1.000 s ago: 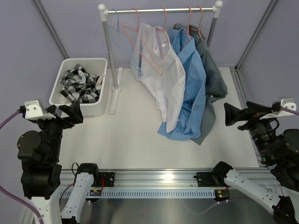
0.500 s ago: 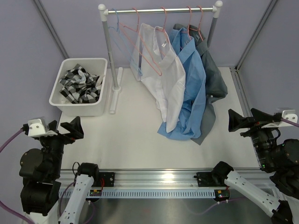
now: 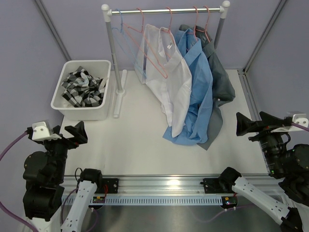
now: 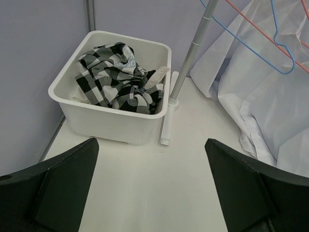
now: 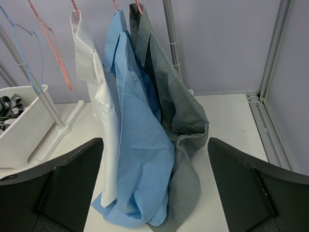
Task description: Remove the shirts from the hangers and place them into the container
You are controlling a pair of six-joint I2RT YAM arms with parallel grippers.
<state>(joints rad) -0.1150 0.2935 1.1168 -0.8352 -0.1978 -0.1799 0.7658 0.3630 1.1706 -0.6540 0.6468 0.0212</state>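
Three shirts hang on pink hangers (image 3: 195, 21) from the rail: white (image 3: 171, 84), light blue (image 3: 200, 94) and dark grey (image 3: 221, 79), their tails pooled on the table. Beside them hang a bare light blue hanger (image 3: 121, 41) and a bare pink hanger (image 3: 150, 55). The white container (image 3: 89, 62) at the left holds a crumpled black-and-white check shirt (image 3: 83, 88). My left gripper (image 3: 79, 134) stands open near the table's front left, facing the container (image 4: 111, 126). My right gripper (image 3: 243, 125) is open at the right, facing the hanging shirts (image 5: 140, 145). Neither holds anything.
The metal rail (image 3: 164, 9) on grey posts spans the back, its left foot (image 3: 118, 96) lying just right of the container. Frame uprights (image 3: 263, 36) and purple walls close in the sides. A slotted aluminium beam (image 3: 159, 186) runs along the near edge.
Both arms have drawn back toward the near edge, the left one more. Jaws stay open. Shirts, hangers and container have not moved.
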